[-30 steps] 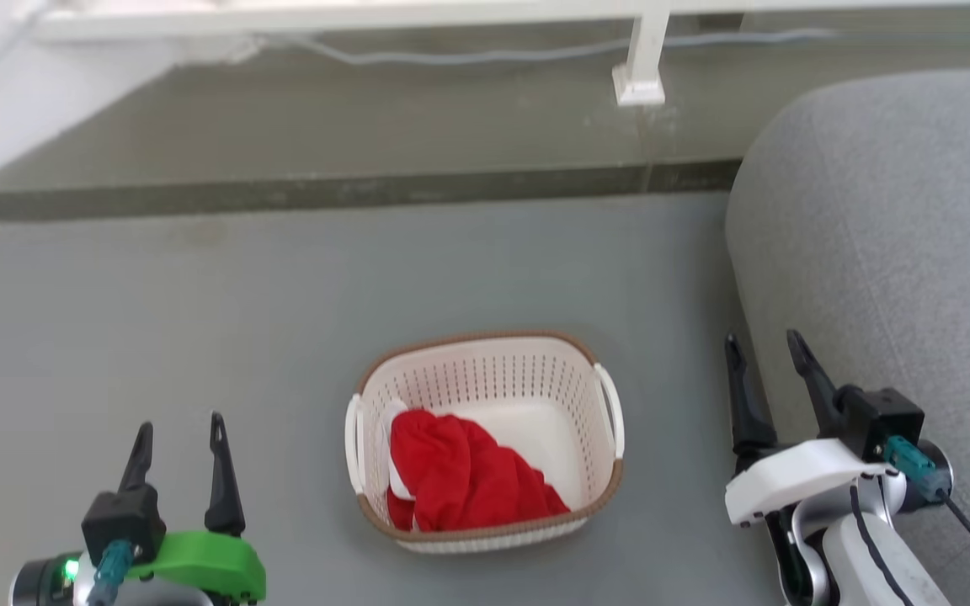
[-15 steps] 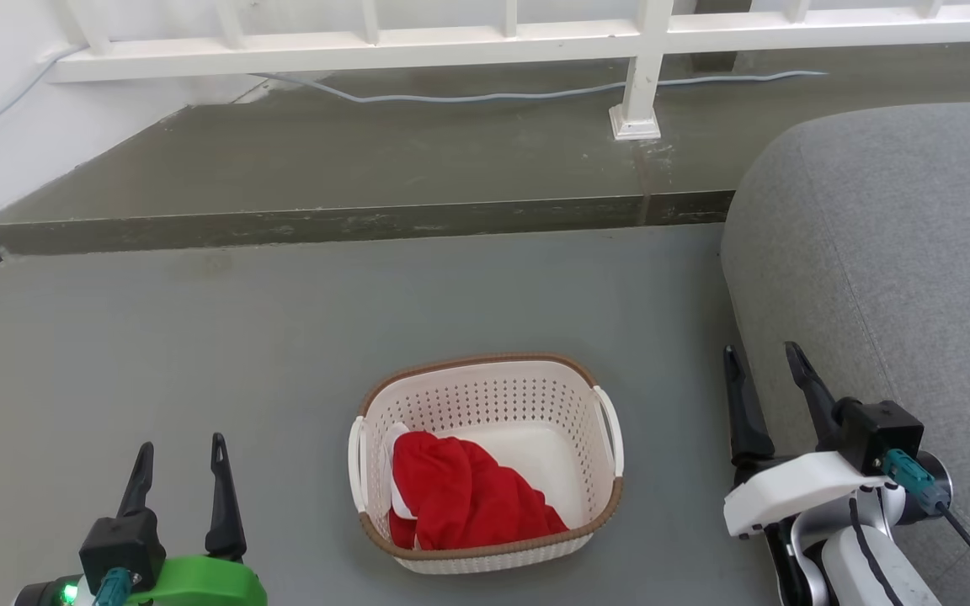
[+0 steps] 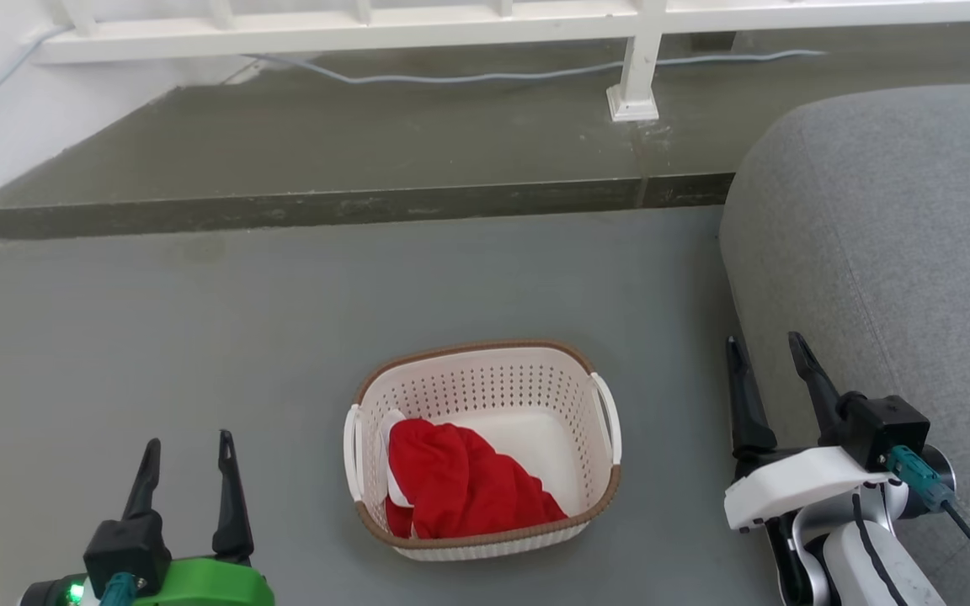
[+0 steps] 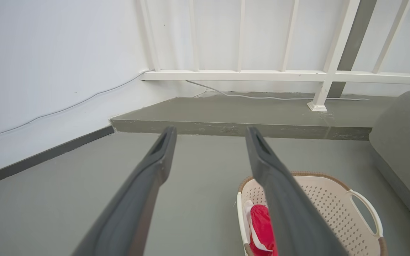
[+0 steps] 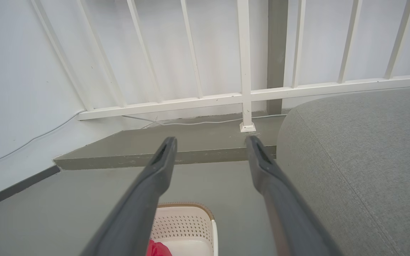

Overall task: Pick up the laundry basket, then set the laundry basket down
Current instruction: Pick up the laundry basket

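Note:
The laundry basket [image 3: 493, 387] stands upright on the grey floor in the head view, cream-white with perforated sides, a brown rim and a white handle on each side. A red cloth [image 3: 460, 484] lies inside it, toward its left. My left gripper [image 3: 188, 454] hangs open at the lower left, well apart from the basket. On the lower right my right gripper [image 3: 763, 353] is open too, beside the sofa. The left wrist view has the basket [image 4: 329, 209] low on the right, partly behind one finger. Its far rim [image 5: 187, 218] peeks up at the bottom of the right wrist view.
A grey sofa [image 3: 889, 252] fills the right side, close to my right gripper. A raised grey step [image 3: 325, 206] runs across the back, under a white railing [image 3: 451, 21] with a post [image 3: 632, 84] and a pale cable [image 3: 468, 77]. A white wall [image 4: 48, 64] stands at the left.
The head view has shifted up and then partly back down, so the whole scene slid in the picture. Both grippers stay open and the basket stays on the floor.

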Robot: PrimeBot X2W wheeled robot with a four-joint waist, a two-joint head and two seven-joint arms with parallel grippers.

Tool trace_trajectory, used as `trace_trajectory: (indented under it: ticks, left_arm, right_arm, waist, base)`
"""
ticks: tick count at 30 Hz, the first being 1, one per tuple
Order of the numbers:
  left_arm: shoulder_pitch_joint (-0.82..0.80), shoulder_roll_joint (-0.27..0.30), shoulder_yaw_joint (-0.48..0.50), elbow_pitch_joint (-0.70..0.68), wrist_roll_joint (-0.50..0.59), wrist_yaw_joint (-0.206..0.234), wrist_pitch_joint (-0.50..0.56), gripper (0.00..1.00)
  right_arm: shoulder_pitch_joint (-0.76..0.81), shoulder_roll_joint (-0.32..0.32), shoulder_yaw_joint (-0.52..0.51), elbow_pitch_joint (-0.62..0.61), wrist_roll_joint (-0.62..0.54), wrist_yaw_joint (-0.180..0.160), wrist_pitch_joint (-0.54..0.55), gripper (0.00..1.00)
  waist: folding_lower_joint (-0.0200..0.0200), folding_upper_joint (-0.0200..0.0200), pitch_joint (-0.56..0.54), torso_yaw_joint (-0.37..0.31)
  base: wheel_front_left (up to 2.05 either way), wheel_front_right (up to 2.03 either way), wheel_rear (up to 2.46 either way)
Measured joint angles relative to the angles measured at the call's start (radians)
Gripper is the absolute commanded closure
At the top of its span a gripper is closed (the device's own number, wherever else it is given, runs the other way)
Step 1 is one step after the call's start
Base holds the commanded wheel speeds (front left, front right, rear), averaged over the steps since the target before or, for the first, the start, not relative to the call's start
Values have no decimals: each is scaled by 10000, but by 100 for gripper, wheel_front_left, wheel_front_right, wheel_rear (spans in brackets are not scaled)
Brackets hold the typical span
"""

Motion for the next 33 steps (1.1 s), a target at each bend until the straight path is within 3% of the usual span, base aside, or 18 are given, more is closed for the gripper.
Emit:
trace_trajectory:
  ticks: [15,33]
  left_arm:
    - [-420,12,-234,531,0,-33,0,0]
    - [-2754,2,-802,2240,-111,-284,182,0]
  right_arm:
    - [-734,2,-104,48,-44,-6,0,0]
    - [-2519,-13,-209,2010,-105,105,0,0]
  waist:
    - [0,0,1200,-77]
    - [1,0,3614,-132]
  base:
    - [0,0,0]
    - [0,0,0]
